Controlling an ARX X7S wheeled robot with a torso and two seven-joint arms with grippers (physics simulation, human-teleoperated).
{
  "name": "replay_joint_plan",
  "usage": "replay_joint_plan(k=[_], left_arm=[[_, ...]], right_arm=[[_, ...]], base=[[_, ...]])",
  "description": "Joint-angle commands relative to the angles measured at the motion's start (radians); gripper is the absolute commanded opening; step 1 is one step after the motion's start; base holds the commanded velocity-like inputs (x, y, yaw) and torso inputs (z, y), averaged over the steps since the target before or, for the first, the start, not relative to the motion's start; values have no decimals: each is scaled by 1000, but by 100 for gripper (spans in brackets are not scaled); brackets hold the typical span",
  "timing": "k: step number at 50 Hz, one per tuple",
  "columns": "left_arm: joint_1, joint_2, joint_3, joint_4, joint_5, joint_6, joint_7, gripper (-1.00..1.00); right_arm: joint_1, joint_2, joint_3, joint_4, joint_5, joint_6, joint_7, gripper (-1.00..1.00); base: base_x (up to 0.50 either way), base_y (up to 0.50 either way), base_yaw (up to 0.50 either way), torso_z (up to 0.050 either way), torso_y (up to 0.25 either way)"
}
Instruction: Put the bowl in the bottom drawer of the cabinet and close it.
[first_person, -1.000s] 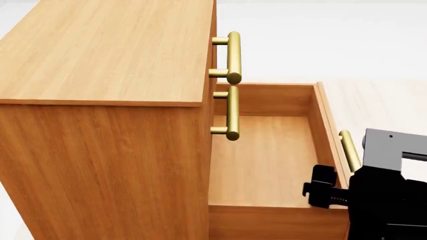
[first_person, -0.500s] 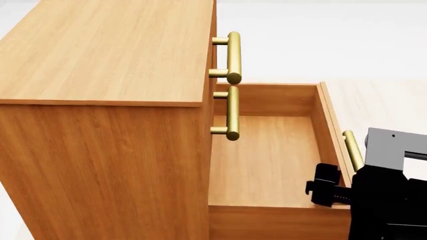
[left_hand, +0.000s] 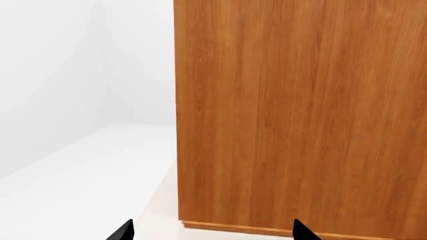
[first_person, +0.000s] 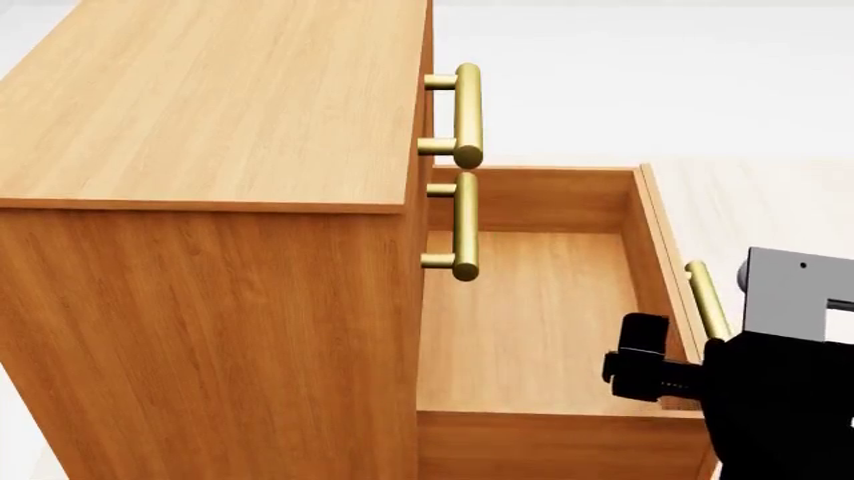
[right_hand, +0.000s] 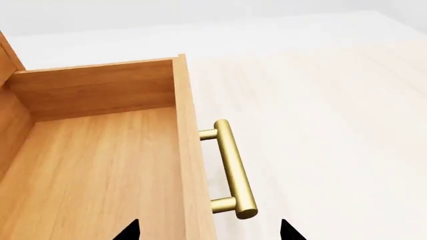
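The bowl is out of view in every frame. The orange-brown cabinet (first_person: 200, 100) fills the left of the head view. Its bottom drawer (first_person: 534, 310) stands pulled out and its wooden floor is bare. My right gripper (right_hand: 208, 231) is open above the drawer's front panel (right_hand: 190, 165). One fingertip is over the drawer floor. The other is over the pale floor beyond the brass bar handle (right_hand: 233, 167). It holds nothing. My left gripper (left_hand: 212, 232) is open and empty, facing the cabinet's side wall (left_hand: 300, 110).
Two upper drawers are shut, and their brass handles (first_person: 466, 115) (first_person: 463, 225) jut out over the open drawer. My right arm's black and grey body (first_person: 781, 400) sits at the drawer's near right corner. Pale floor (right_hand: 333, 125) lies beyond the drawer front.
The drawer front and its handle have slid slightly further out from the cabinet. My right arm has shifted a little to the right with them. The left arm's motion cannot be judged.
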Motion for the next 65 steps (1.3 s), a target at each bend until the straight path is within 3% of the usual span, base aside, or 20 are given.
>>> replay_joint_plan(k=[1, 27, 65], left_arm=[[-2, -3, 4, -2, 0, 1, -3, 100], [2, -10, 4, 7, -10, 12, -16, 100], [-34, -5, 19, -64, -9, 50, -15, 100]], right_arm=[[-15, 23, 31, -118, 36, 28, 0, 100], [-50, 70, 107, -248, 16, 29, 98, 100], [-133, 79, 282, -221, -50, -31, 245, 100]], base=[[0, 0, 0, 0, 0], [0, 0, 0, 0, 0], [0, 0, 0, 0, 0]])
